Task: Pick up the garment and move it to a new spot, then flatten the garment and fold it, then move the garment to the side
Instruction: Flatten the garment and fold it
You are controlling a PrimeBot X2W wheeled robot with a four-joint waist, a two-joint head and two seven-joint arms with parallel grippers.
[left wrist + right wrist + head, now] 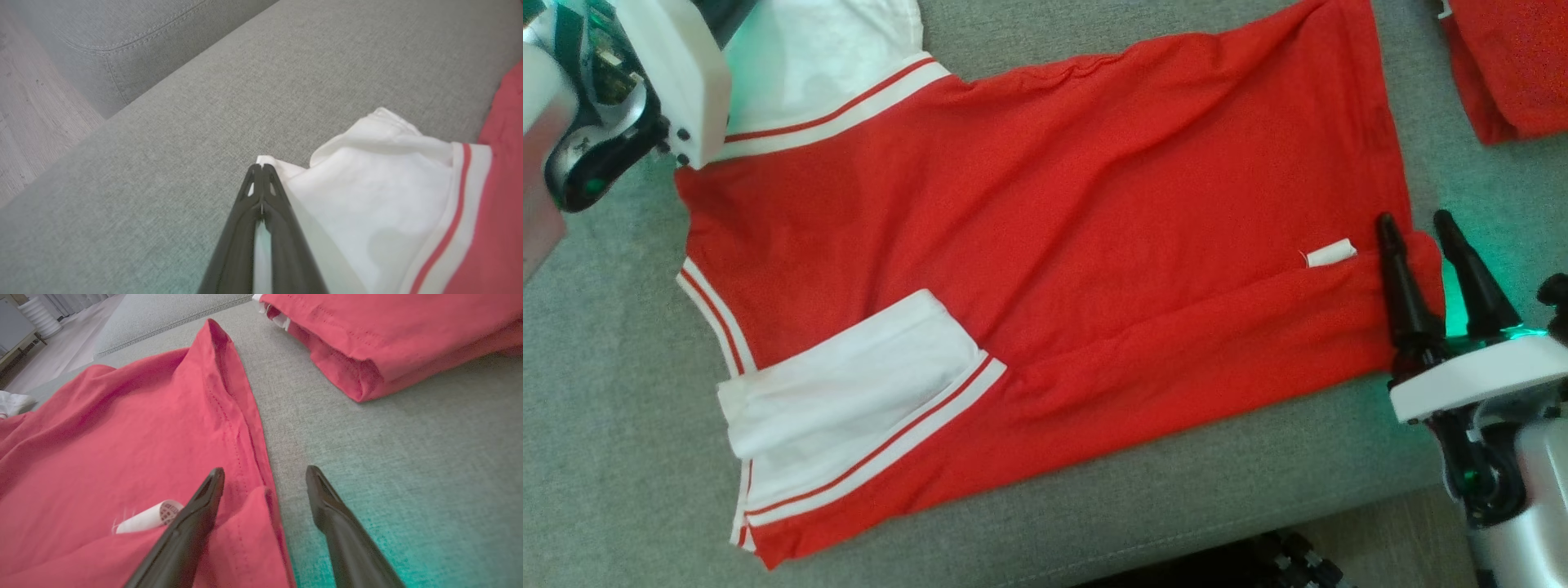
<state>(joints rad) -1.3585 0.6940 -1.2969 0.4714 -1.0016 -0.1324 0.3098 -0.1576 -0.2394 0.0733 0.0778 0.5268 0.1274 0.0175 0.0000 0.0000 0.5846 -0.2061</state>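
Head view, looking down on a grey sofa cushion (621, 425): laid lengthwise across the middle, red garment (1054, 229) with white sleeves, neck end to the left, hem to the right, near sleeve (849, 384) already folded in over the body, far sleeve (825, 49) lying out at the far left. Pictured in the left wrist view, left gripper (263, 167) with jaws pressed together on the very corner of that far sleeve (367, 192), white cloth showing between them. At the near right, right gripper (1417, 220) with jaws spread wide astride the hem corner, one finger over the red cloth beside a small white tag (1330, 253), the other over bare cushion, nothing pinched. Judged to be mid-fold, ahead of bringing the far sleeve in. Thin hold on the left the main worry: likely to slip free on a quick pull, dropping the sleeve short and crumpled. Equally, risk of dragging the whole neck end off line on pulling too far, undoing the flattening. On the right, risk of closing on one layer alone, or on cushion cloth instead of hem, given the doubled-over edge there. Well apart at the far right, a second red garment (1515, 65), folded; little danger of snagging unless swung wide.
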